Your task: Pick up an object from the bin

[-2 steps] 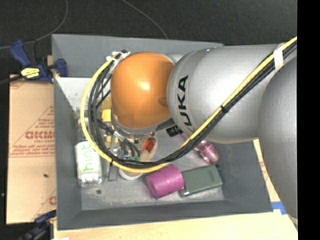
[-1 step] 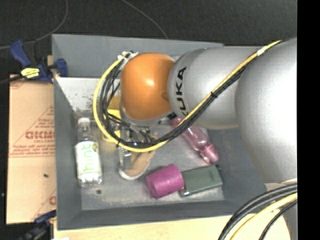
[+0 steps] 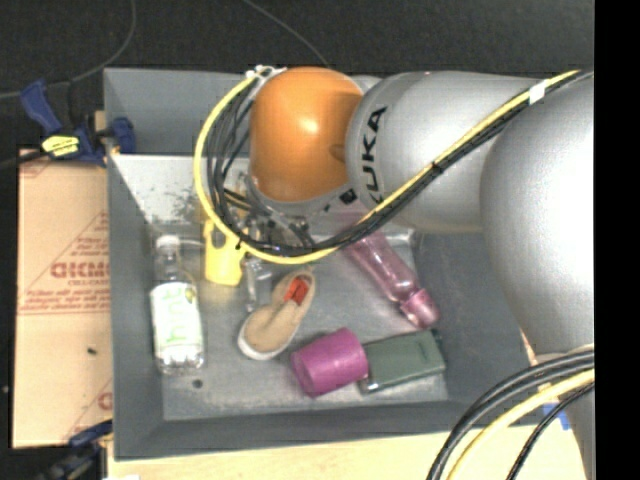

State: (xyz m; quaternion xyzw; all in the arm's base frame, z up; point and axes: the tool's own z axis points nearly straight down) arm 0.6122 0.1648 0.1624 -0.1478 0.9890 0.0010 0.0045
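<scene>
Grey sheet metal forms the bin [image 3: 140,208], its sloped walls funnelling loose things onto a flat, scuffed floor, with dark ground around it. The arm [image 3: 450,168] comes in from the right, its orange cover [image 3: 300,138] tipped down so the gripper [image 3: 260,268] hangs low near the bin's middle, between a yellow block [image 3: 222,258] and a beige shoe [image 3: 272,323] with a red patch. Whether the gripper is open or closed I cannot tell. The shoe, probably the target, lies apart from the clear bottle [image 3: 176,318] at left and near the magenta cylinder [image 3: 328,361]; a green box [image 3: 405,360] and pink tube [image 3: 395,280] lie further right.
</scene>
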